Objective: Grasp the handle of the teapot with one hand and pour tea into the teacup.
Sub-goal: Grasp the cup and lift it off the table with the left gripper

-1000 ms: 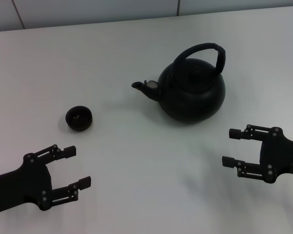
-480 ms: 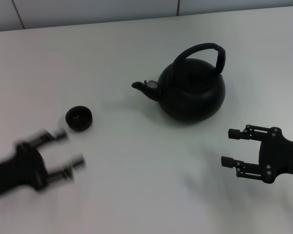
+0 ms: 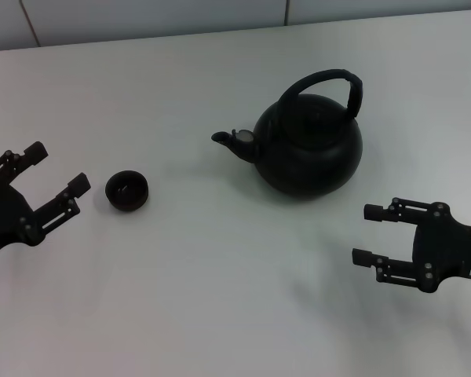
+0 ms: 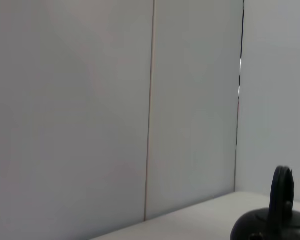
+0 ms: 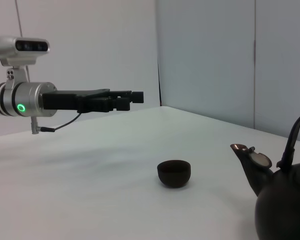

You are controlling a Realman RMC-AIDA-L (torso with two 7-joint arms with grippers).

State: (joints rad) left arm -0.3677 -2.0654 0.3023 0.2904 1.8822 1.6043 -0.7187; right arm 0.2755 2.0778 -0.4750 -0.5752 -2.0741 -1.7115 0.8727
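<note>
The matte-black teapot (image 3: 310,149) stands on the white table right of centre, its spout pointing left and its arched handle (image 3: 334,78) upright over the lid. The small black teacup (image 3: 127,191) sits well to its left. My left gripper (image 3: 59,166) hovers open just left of the teacup, holding nothing. My right gripper (image 3: 365,234) is open in front of the teapot and slightly to its right, apart from it. The right wrist view shows the teacup (image 5: 174,172), the teapot (image 5: 285,210) and the left gripper (image 5: 132,97) above the table. In the left wrist view only the handle (image 4: 281,195) and the pot's top show.
The white table (image 3: 220,298) ends at a grey panelled wall (image 3: 157,16) behind the teapot. Nothing else stands on it.
My left gripper has swung from the table's front left up and back to a spot beside the teacup. The right gripper shifted only slightly. Teapot and teacup have not moved.
</note>
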